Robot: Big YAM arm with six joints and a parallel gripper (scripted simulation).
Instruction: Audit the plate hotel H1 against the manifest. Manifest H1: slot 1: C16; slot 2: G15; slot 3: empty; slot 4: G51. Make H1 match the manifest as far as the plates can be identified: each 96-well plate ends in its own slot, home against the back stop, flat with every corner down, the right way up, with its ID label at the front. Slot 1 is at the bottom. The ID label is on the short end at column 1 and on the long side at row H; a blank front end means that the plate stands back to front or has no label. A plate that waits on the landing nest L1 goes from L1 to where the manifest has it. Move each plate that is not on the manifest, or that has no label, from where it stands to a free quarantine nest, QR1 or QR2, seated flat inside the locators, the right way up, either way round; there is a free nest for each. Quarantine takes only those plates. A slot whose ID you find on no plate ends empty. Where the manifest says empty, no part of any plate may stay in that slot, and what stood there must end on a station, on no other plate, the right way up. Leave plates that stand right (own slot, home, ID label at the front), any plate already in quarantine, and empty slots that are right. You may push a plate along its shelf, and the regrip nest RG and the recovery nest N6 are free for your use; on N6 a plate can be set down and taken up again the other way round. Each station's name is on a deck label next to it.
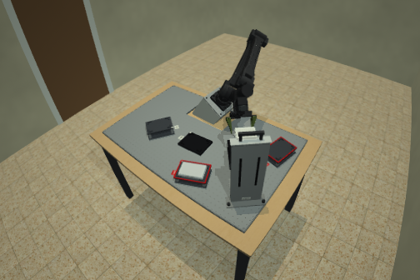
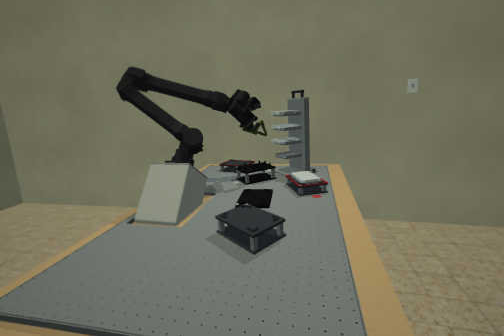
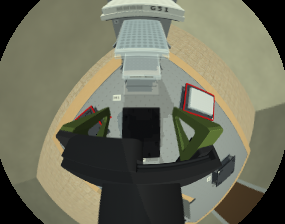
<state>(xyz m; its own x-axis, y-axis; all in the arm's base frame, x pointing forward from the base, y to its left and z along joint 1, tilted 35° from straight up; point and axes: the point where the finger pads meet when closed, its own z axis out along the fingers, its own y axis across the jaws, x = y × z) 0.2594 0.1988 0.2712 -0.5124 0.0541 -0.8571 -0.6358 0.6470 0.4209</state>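
The plate hotel H1 (image 1: 246,161) (image 2: 303,128) is a grey tower with a handle. A pale plate shows on each shelf in the exterior view: top (image 2: 286,113), third (image 2: 286,127), second (image 2: 286,140) and bottom (image 2: 289,155). In the wrist view the top plate (image 3: 142,8) shows a front label that starts with G5; the rest is blurred. The plate below it (image 3: 141,36) reaches about as far forward, with its wells showing. My gripper (image 1: 241,122) (image 2: 257,129) (image 3: 141,110) is open and empty. It hangs in the air in front of the hotel, near its upper shelves.
A red-edged quarantine nest (image 1: 177,172) (image 2: 297,184) holds a white plate (image 1: 192,169) (image 2: 305,176) (image 3: 198,102). A second red-edged nest (image 1: 282,148) (image 2: 231,163) holds no plate. A flat black pad (image 1: 195,143) (image 2: 255,197), a raised black nest (image 1: 159,127) (image 2: 250,225) and a nest with locator pins (image 2: 256,170) stand on the deck.
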